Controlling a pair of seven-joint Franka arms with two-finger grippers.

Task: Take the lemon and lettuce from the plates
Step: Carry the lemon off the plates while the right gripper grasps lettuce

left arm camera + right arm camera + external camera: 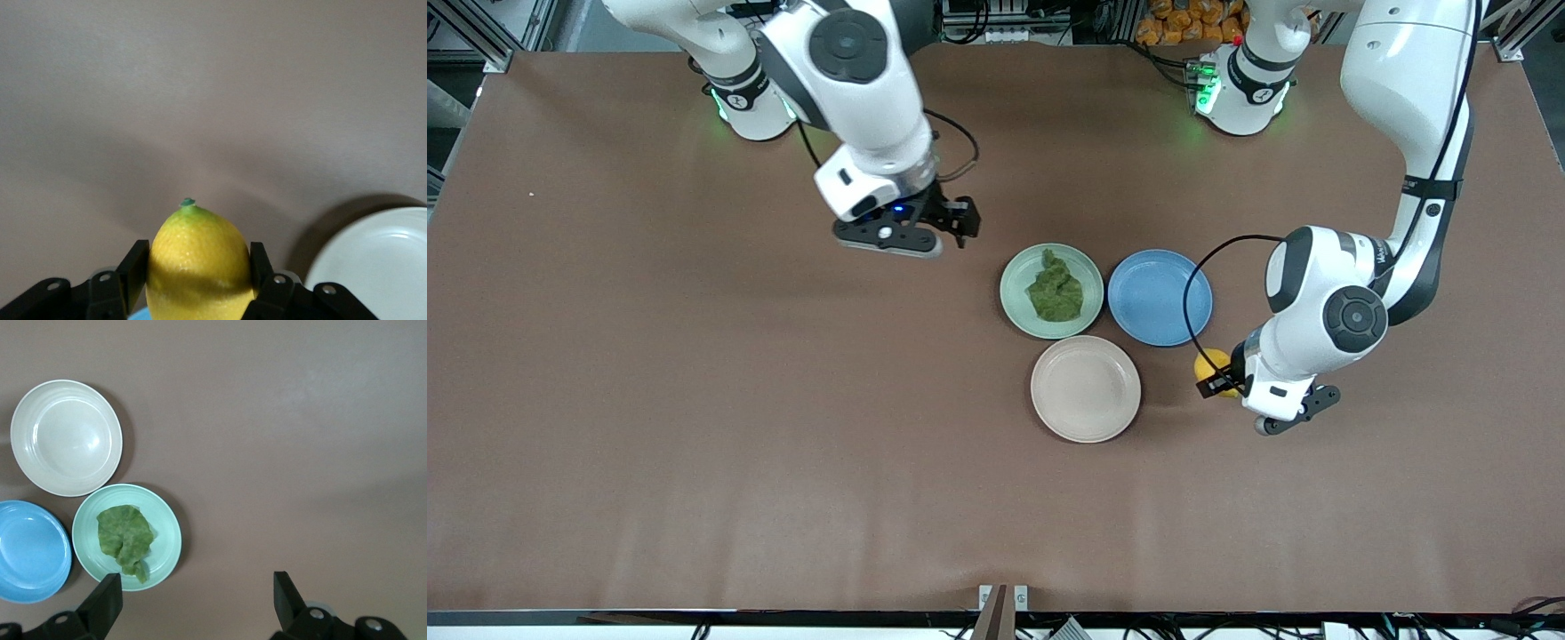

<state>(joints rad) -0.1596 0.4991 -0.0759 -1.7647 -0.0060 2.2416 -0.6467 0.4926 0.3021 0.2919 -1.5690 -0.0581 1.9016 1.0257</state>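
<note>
no text, label, brand or number can be read anywhere. the left arm (1405, 191) carries a small dark mark on its white forearm, near a black band, but its letters are too small to make out. the plates, the table and the right arm bear no writing.

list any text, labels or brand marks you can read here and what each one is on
No text can be read for certain.
Left arm: small dark lettering on its white casing, too small to read.
Right gripper and left gripper: no legible marks.
Lemon, lettuce, mint plate, beige plate, blue plate: no writing.
</note>
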